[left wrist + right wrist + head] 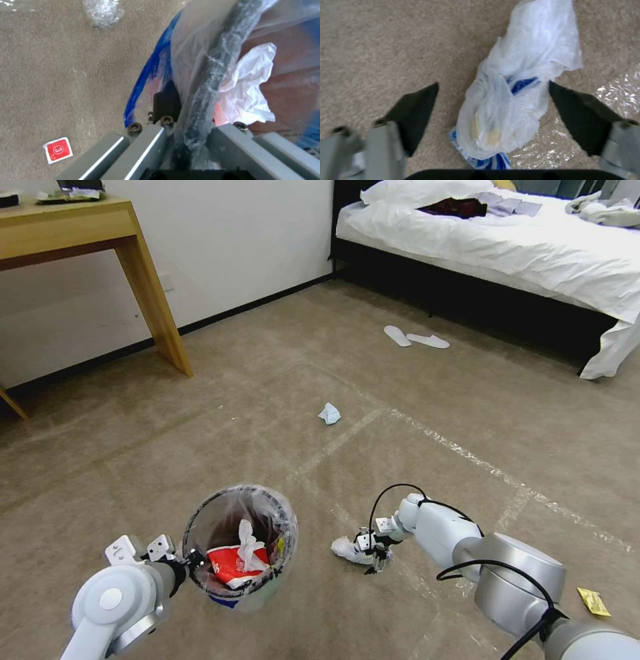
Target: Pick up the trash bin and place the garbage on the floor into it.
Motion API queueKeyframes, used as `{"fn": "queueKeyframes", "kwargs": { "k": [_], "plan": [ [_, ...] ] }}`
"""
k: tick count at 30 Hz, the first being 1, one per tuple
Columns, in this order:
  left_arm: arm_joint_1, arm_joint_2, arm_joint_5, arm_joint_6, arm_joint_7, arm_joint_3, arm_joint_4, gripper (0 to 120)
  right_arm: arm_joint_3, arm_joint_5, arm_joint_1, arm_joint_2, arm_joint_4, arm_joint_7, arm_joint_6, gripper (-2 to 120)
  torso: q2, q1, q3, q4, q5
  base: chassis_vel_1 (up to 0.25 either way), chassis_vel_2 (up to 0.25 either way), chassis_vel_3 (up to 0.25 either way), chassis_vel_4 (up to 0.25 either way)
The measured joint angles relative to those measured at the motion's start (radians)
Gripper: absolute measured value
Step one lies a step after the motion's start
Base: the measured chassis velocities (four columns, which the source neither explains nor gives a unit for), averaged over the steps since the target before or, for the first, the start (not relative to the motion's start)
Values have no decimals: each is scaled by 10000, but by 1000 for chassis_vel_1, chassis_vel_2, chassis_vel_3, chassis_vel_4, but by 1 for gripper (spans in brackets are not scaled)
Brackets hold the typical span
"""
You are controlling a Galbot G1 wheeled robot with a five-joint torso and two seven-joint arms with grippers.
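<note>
My left gripper (188, 561) is shut on the rim of the trash bin (243, 500), holding it above the floor (267, 380) at the lower left. The bin has a clear liner and holds a white tissue and red-and-white wrappers. In the left wrist view the fingers (166, 102) clamp the bin's dark lined rim (216, 67). Low over the carpet, my right gripper (493, 87) stands open, its black fingers either side of a crumpled white-and-blue plastic wrapper (516, 82), also seen as a white lump (348, 548). Farther out lies a pale blue tissue (329, 413).
A wooden desk leg (157, 300) stands at the far left. A bed (507, 247) fills the back right, with two white slippers (415, 338) before it. A yellow packet (593, 601) lies at the right, and a red-and-white tag (58, 150) lies beside the bin.
</note>
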Motion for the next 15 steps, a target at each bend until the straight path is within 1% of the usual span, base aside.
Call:
{"fn": "queueKeyframes", "kwargs": {
  "k": [1,3,4,6,7,8,9,10,11,12,14,15],
  "plan": [
    [0,0,0,0,0,0,0,0,0,0,0,0,0,0,0,82,0,0,0,0,0,0,0,0,0],
    [-7,-12,27,-1,17,30,22,0,2,102,-5,-36,6,70,-63,70,0,0,0,0,0,0,0,0,0],
    [-7,-12,27,-1,17,30,22,0,2,102,-5,-36,6,70,-63,70,0,0,0,0,0,0,0,0,0],
    [-52,-19,41,-5,20,89,54,0,7,186,-22,-87,21,186,-84,61,0,0,0,0,0,0,0,0,0],
    [-52,-19,41,-5,20,89,54,0,7,186,-22,-87,21,186,-84,61,0,0,0,0,0,0,0,0,0],
    [-76,-22,41,-9,21,108,58,0,8,226,-46,-107,37,217,-84,54,0,0,0,0,0,0,0,0,0],
    [-89,-24,41,-11,23,121,60,0,12,260,-77,-124,58,235,-84,51,0,0,0,-1,0,0,0,0,0],
    [-89,-24,41,-11,23,121,60,0,12,260,-77,-124,58,235,-84,51,0,0,0,-1,0,0,0,0,0],
    [-100,-23,41,-13,24,134,74,0,20,301,-130,-140,89,256,-84,45,0,0,0,-1,0,0,0,0,0],
    [-100,-23,41,-13,24,134,74,0,20,301,-130,-140,89,256,-84,45,0,0,0,-1,0,0,0,0,0],
    [-105,-12,41,-19,23,138,87,0,25,366,-232,-154,134,324,-84,30,0,0,0,-1,0,0,0,0,0],
    [-105,-12,41,-19,23,138,87,0,25,366,-232,-154,134,324,-84,30,0,0,0,-1,0,0,0,0,0]
  ]
}}
